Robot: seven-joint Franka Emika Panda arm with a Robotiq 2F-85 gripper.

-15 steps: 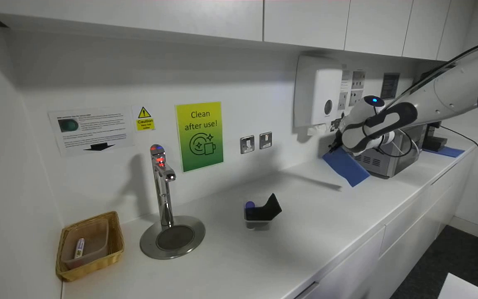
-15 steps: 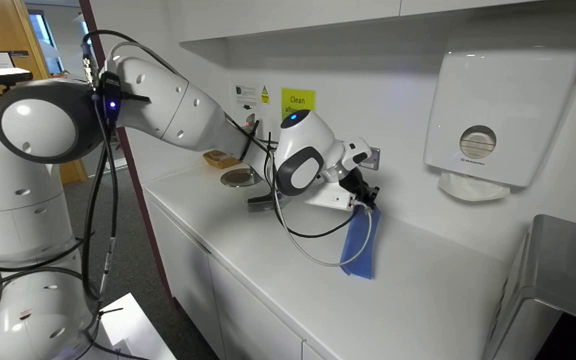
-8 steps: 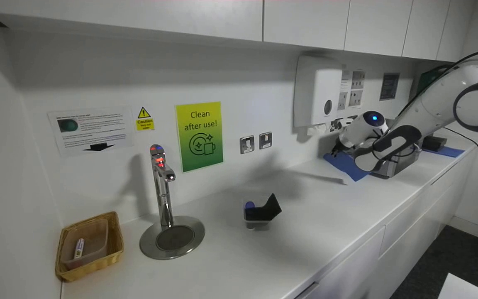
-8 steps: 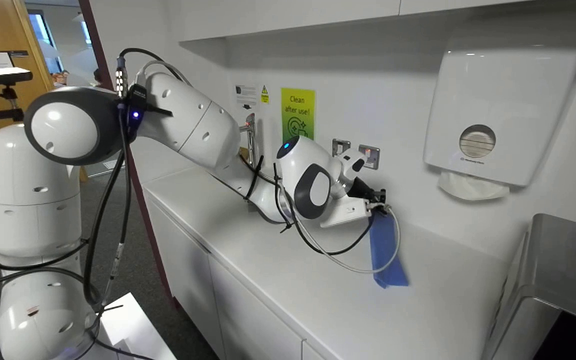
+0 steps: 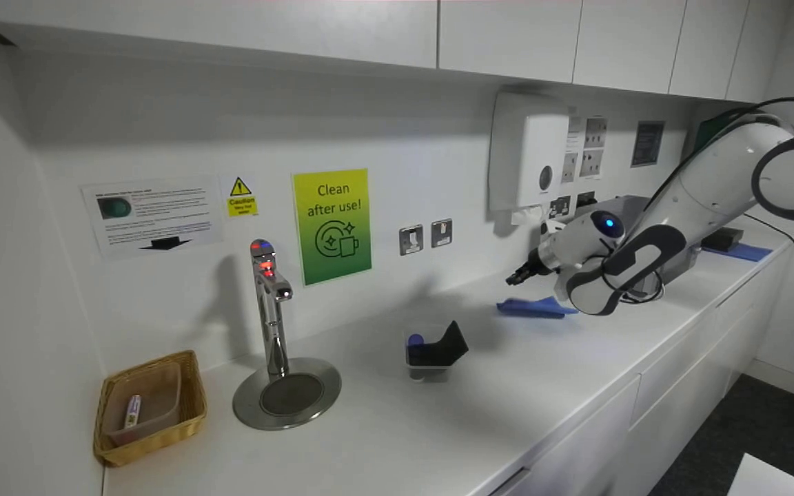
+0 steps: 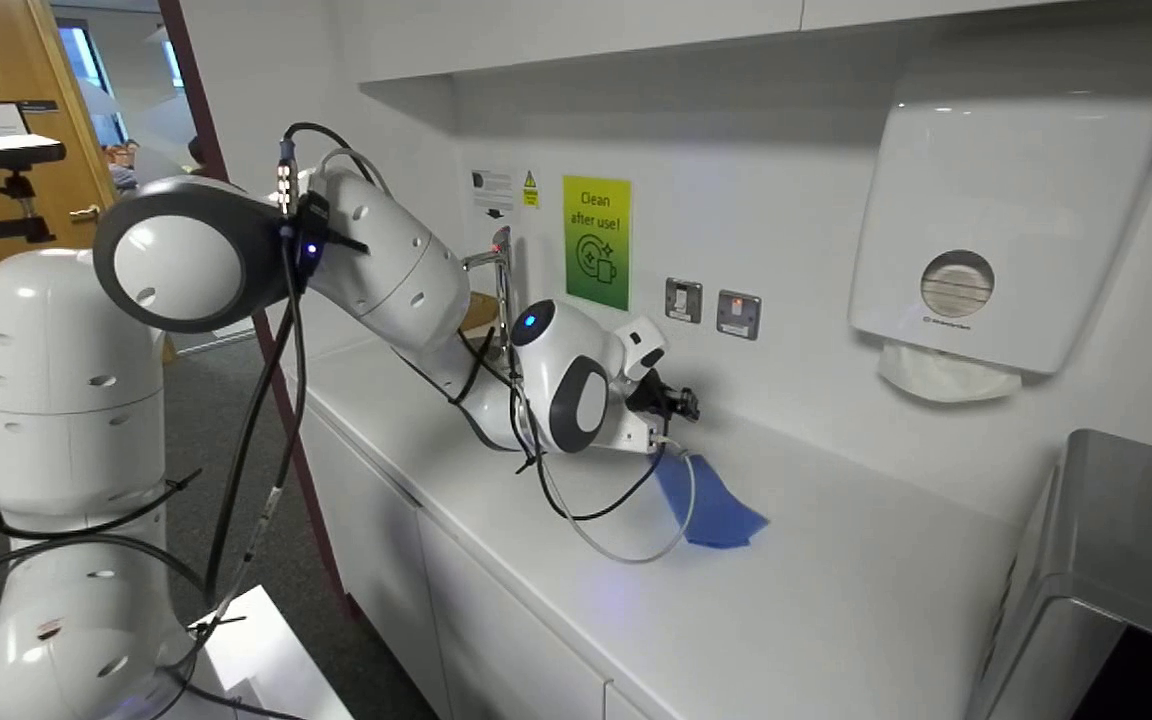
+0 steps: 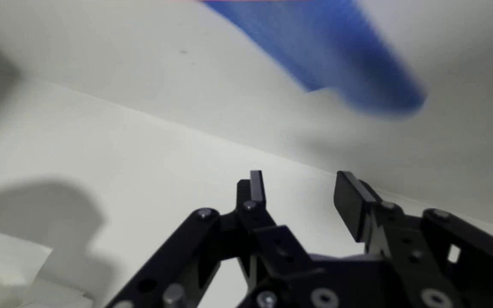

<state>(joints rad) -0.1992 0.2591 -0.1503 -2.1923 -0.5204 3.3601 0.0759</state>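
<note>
In the wrist view my gripper [image 7: 300, 188] stands open, with a clear gap between its black fingers [image 7: 357, 205] and nothing in it. A blue cloth [image 7: 323, 47] shows blurred at the top of that view, apart from the fingertips. Both exterior views have the cloth down on the white counter, loosely folded [image 5: 535, 307] [image 6: 716, 510]. The gripper hangs a little above the cloth, near the wall, its fingers pointing towards the wall [image 5: 517, 277] [image 6: 684, 404]. Cables and the wrist cover part of the cloth in an exterior view.
A clear container [image 5: 428, 372] with a black piece stands on the counter between the cloth and the tap [image 5: 273, 324]. Further along is a wicker basket [image 5: 190, 406]. A paper towel dispenser [image 6: 1016, 200] hangs on the wall. A grey appliance [image 6: 1126, 500] stands beyond it.
The gripper has opened and let go of the blue cloth, which hung from it before and now lies on the counter. The arm has moved towards the tap, away from the grey appliance.
</note>
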